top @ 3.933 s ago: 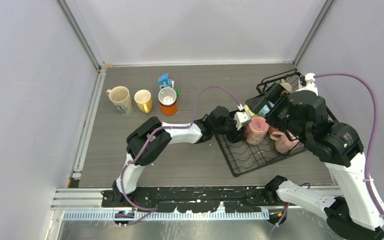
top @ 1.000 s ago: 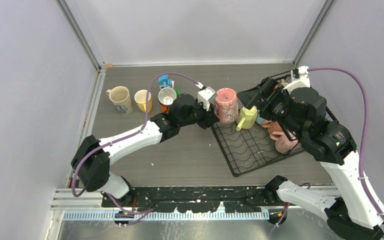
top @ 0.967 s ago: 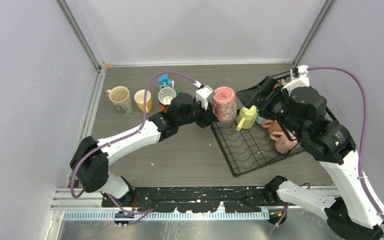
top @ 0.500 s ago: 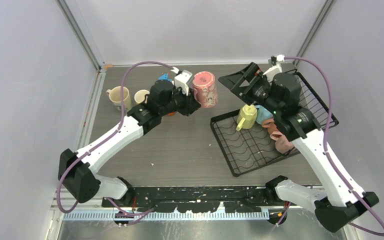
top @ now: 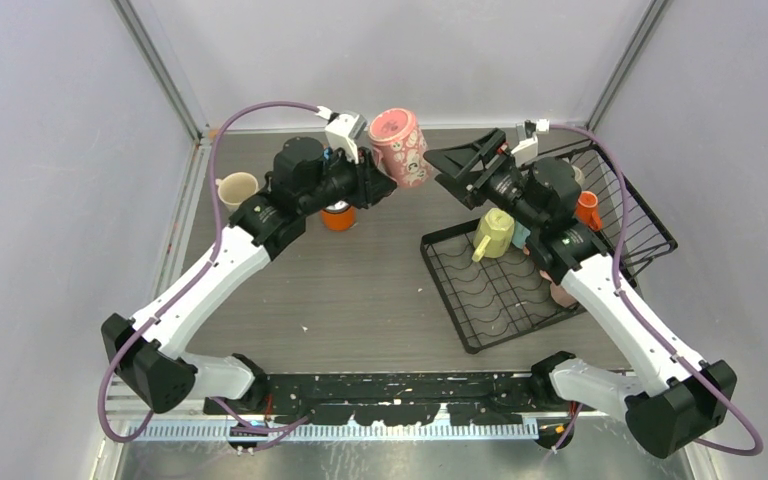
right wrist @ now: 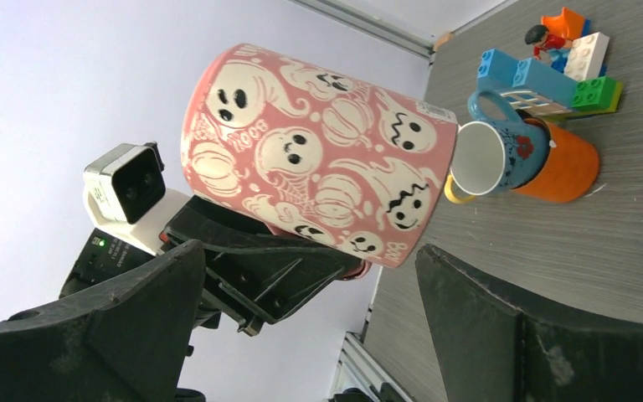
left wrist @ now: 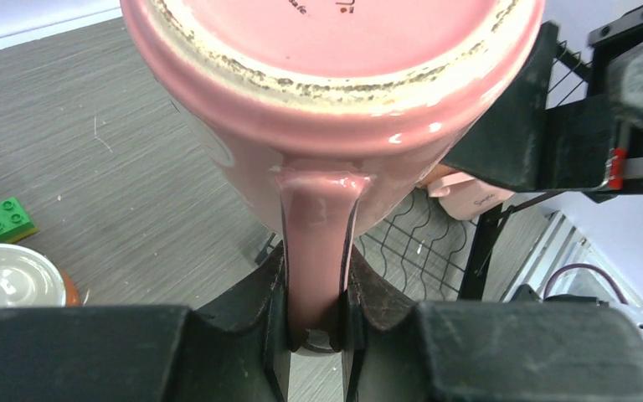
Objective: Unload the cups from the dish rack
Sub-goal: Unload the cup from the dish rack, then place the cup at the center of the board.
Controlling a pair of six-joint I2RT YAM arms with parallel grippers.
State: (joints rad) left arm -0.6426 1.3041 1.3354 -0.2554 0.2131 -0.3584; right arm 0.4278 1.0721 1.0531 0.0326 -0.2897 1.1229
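Note:
My left gripper (top: 377,178) is shut on the handle of a pink ghost-print mug (top: 398,146) and holds it in the air over the table's back middle. In the left wrist view its fingers (left wrist: 272,293) pinch the pink handle (left wrist: 316,243), with the mug's base towards the camera. My right gripper (top: 458,161) is open and empty, raised beside the mug; its wrist view faces the mug (right wrist: 318,155). The black dish rack (top: 490,300) holds a lime mug (top: 493,232), a blue mug (top: 522,236), a pink mug (top: 562,293) and an orange mug (top: 587,209).
A cream mug (top: 237,188) stands at the back left. An orange cup (top: 338,216) with a blue mug (right wrist: 502,155) stacked in it stands under my left arm, next to the toy house (right wrist: 544,71). A green block (left wrist: 4,219) lies there too.
My left gripper has carried the pink mug out of the rack, up and to the back left. My right gripper has swung left, off the rack, to face the mug.

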